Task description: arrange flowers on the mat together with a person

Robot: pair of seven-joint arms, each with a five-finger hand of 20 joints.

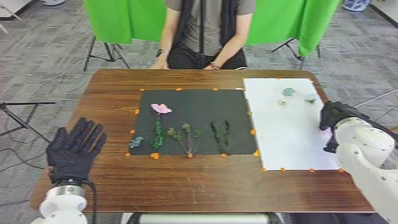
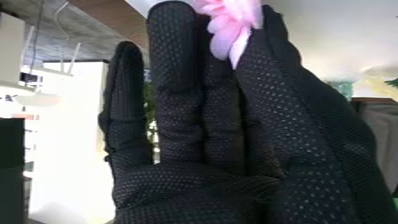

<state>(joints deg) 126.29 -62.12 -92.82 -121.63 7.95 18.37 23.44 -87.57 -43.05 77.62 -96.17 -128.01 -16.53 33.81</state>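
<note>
At the L side of the table [image 1: 178,190], the L hand [image 1: 73,155] is wide, fingers straight & slightly spread, pointing toward the far side, nothing held. Next comes the black mat [image 1: 191,105] w/ orange markers [image 1: 155,156] along its edges. On it, L to R: a small blue-grey flower [image 1: 135,142] in the near L corner; a pink flower [image 1: 161,108] w/ a leafy green stem, bloom toward the far side; a branching sprig [image 1: 187,136] nr the middle; a dark green sprig [image 1: 222,137] w/ two uprights. Just beside, on the white mat [image 1: 289,135], three small pale blooms [image 1: 289,92] lie nr the far end. By that mat's R edge is the R hand [image 1: 336,116]; per the R wrist view, it pinches a second pink flower [image 2: 233,35] btwn thumb & fingertips.
</note>
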